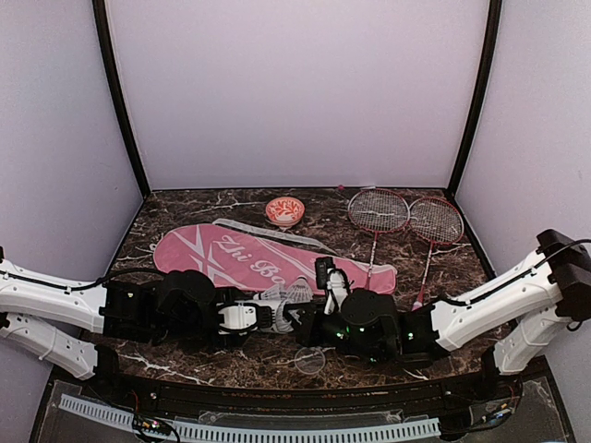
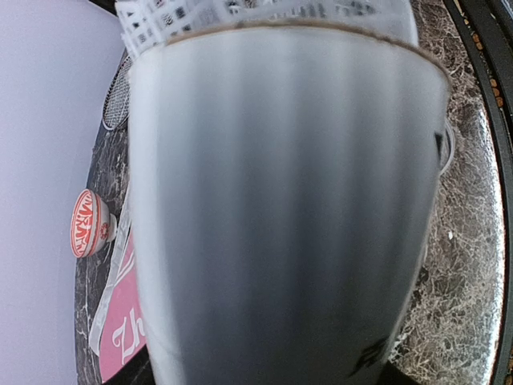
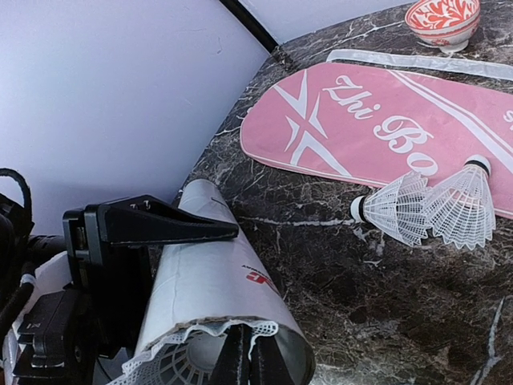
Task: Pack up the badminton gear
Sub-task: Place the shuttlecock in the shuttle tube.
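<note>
Lying crosswise within the left hand's (image 1: 251, 317) grip: the tube (image 3: 212, 281).

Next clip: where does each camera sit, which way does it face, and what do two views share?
Top external: above and behind the bases, looking down over the table; both arms show, left gripper and right gripper meeting mid-table.
Left wrist: on the left arm, facing rightward; the held white tube fills it, hiding the gripper.
Right wrist: on the right arm, facing leftward; its own shut fingers at the tube mouth.
Shared: both wrist views show the pink cover and bowl.
</note>
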`<state>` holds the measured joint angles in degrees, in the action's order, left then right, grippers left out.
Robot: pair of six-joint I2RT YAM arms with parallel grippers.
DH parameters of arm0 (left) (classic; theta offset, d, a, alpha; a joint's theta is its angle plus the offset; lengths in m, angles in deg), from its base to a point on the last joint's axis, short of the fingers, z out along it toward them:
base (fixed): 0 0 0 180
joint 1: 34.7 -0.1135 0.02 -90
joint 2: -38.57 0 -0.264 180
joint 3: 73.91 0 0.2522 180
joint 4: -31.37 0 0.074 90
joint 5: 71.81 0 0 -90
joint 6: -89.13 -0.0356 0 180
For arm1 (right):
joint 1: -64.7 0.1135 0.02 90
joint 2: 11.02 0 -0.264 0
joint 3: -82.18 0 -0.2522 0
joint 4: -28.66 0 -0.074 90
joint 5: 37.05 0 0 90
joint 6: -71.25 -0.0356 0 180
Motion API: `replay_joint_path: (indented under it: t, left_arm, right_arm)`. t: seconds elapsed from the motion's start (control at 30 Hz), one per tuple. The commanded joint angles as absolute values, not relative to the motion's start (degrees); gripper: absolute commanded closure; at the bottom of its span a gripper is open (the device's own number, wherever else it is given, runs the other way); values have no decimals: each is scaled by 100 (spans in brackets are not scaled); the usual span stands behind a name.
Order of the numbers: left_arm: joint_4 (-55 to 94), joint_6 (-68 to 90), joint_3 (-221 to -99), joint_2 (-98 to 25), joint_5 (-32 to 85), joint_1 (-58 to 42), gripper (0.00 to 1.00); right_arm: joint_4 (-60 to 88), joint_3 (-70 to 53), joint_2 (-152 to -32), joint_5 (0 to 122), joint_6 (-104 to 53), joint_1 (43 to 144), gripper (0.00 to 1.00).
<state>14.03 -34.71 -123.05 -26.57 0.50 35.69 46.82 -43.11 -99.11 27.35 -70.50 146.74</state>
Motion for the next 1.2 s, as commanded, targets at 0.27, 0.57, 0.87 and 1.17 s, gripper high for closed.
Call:
replay_joint_path:
  t: [0.27, 0.57, 0.87, 1.17]
  left_arm:
    - [1717, -3312, -12450, -2552, 52, 3552, 36]
    - [1700, -3301, -12459, -2530, 101, 3553, 36]
    - [1699, -3312, -12450, -2541, 53, 3553, 36]
    - [1708, -3321, -12441, -2550, 40, 3553, 35]
  right_arm:
    - [4421, -4082, -10114, 3026, -7128, 14816, 90]
    - [4277, -4212, -9923, 2896, -7188, 14816, 80]
    - [4047, -4294, -9742, 2782, -7195, 14818, 68]
    - [3787, -4409, -9575, 2646, -7271, 14815, 55]
